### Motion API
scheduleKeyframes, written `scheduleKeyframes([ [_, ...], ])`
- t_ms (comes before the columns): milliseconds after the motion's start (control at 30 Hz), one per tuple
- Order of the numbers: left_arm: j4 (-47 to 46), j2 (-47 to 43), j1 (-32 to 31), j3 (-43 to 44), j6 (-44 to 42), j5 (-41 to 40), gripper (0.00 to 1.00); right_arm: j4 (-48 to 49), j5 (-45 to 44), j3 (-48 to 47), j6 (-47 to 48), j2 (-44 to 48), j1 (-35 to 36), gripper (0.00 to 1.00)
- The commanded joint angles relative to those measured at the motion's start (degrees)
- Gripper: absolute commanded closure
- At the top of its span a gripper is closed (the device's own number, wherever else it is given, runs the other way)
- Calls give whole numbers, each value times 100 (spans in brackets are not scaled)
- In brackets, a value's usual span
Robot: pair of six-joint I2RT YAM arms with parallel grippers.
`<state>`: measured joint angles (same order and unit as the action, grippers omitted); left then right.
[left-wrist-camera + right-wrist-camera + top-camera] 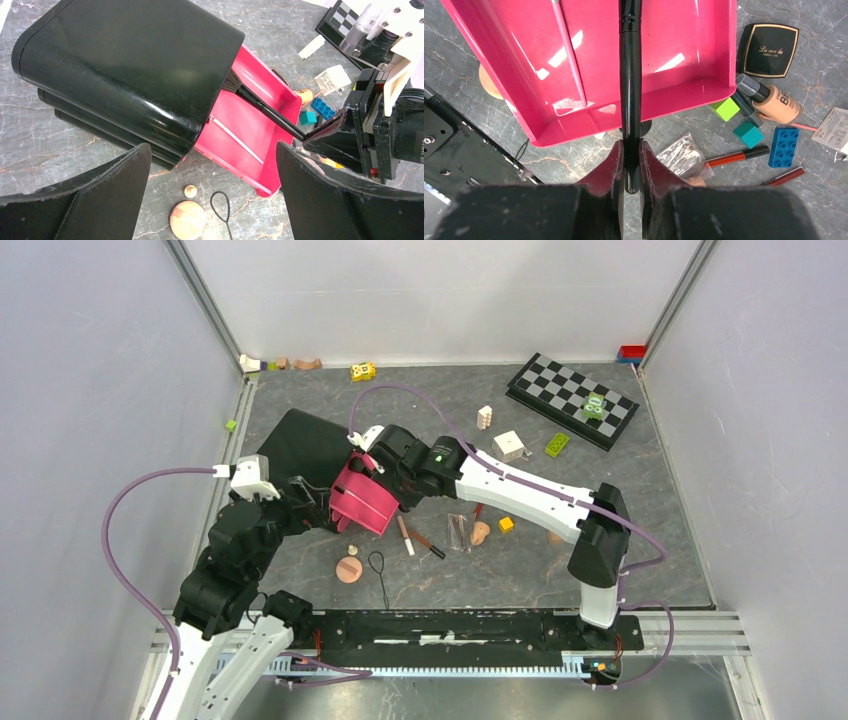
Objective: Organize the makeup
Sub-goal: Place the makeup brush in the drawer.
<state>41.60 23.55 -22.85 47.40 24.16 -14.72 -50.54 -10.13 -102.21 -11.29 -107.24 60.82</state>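
Pink tray (684, 45): sticking out of black case (130, 65), open side up, for taking makeup laid flat.
Brush (630, 75): long, black; bristle end under the case's edge, handle running out over the tray's lip; lined up with the tray's length, likely so as to fit.
Right pincer (630, 150): clamped on the brush's handle tip, just outside the tray; gripped at the far end, probably to keep fingers clear of the walls.
Left pincer (210, 150): jaws wide apart, nothing between; hovering before case and tray, perhaps ready to steady them.
Pink stick (569, 50): in the tray already, beside the brush.
Loose makeup: compact (769, 49), foundation bottle (774, 100), red pencils (736, 156) on the table just beside the tray; round puff (187, 220) nearer the arms.
Toy blocks (783, 146): mixed among these, not for the tray.
Step in hand: laying the brush in; release seemingly next.
Risk: tipping over the lip if let go with the handle overhanging.
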Motion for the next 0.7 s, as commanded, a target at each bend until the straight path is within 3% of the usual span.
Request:
scheduleKeyframes([
  [0, -161, -76, 27, -2, 141, -7, 0, 9, 63, -342, 158, -111, -35, 100],
  [667, -161, -52, 27, 0, 141, -18, 0, -8, 254, -909, 334, -453, -92, 100],
])
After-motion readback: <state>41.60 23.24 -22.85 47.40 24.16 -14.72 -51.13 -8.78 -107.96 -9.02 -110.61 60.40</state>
